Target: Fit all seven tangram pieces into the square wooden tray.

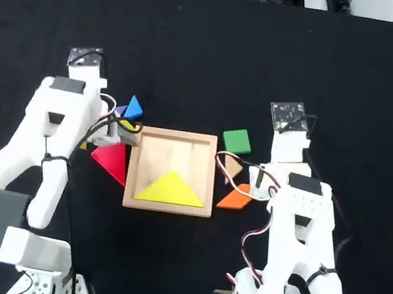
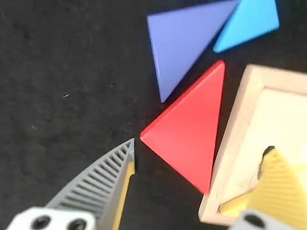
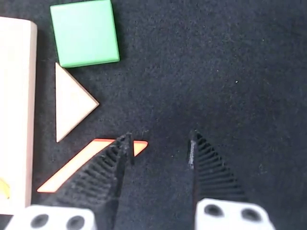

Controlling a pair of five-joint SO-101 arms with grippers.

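Presently the tray [image 1: 133, 170] lies on the black table [image 1: 211, 59] between the two arms, with the yellow triangle [image 1: 170, 189] flat inside it against the near rim. The red triangle [image 2: 189, 132] lies outside, one edge touching the tray's left rim. Beyond it, off the tray's far left corner, the purple triangle [image 2: 180, 45] and the blue triangle [image 2: 249, 21] lie touching each other. The left gripper [image 2: 200, 146] hangs spread wide, one finger outside the red triangle and the other above the tray's floor. Right of the tray lie the green square [image 3: 85, 32], the pale triangle [image 3: 69, 103] and the orange piece [image 3: 79, 165], none touching the tray. The right gripper [image 3: 160, 135] is parted and holds nothing, one finger overlapping the orange piece.
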